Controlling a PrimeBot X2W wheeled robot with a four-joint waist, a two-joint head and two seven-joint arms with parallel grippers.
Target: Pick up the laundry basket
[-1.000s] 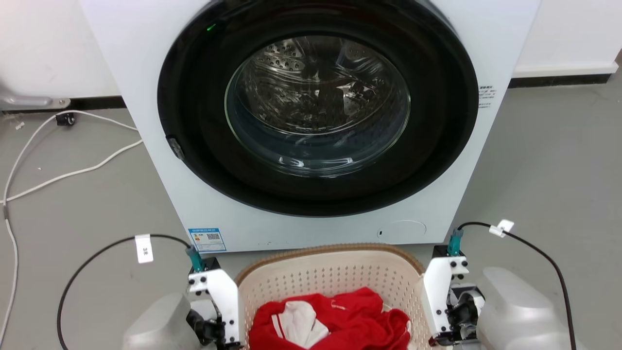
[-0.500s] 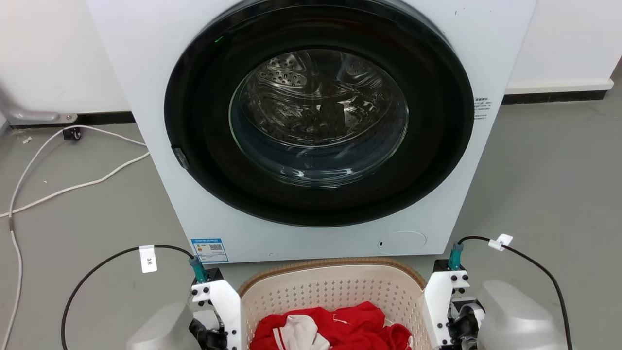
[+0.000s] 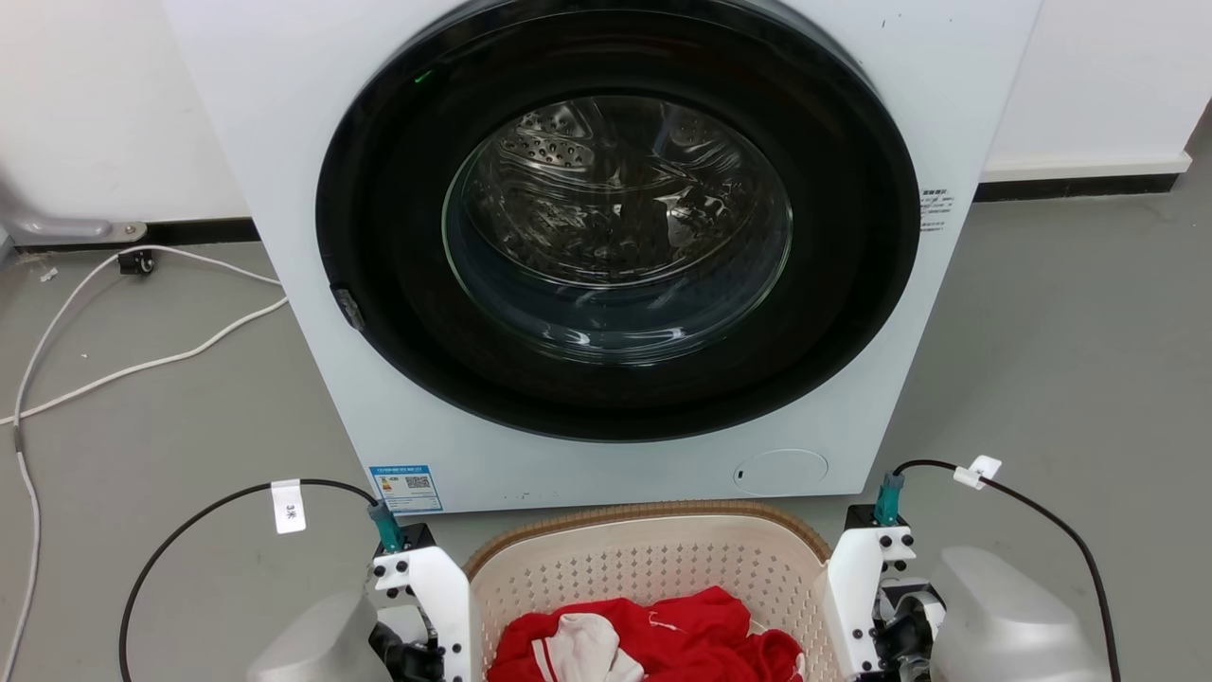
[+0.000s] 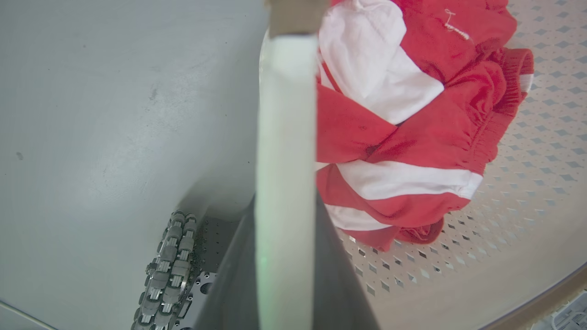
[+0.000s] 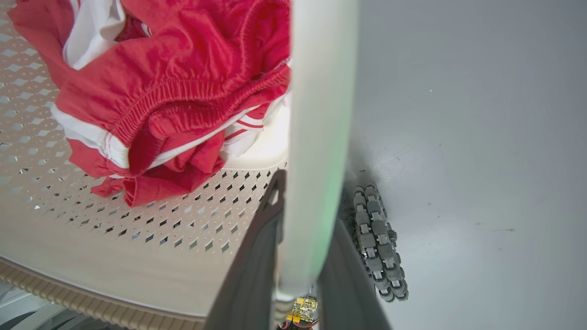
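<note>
Holding red clothing (image 3: 663, 635), the laundry basket (image 3: 653, 554) is recorded just in front of the washing machine (image 3: 947, 85), its white side handles (image 4: 284, 114) clamped by the left tool (image 4: 285, 206) and the right tool (image 5: 312, 197).

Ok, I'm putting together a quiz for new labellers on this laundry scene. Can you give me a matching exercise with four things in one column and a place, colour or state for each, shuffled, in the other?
Things
1. laundry basket
2. red and white garment
3. washing machine door
4. white cable

Descriptions
A. shut, steel drum visible through the glass
B. looping along the far left of the head view
C. cream, perforated walls, brown woven-look rim
D. crumpled inside the basket

Pairs: 1-C, 2-D, 3-A, 4-B
</note>
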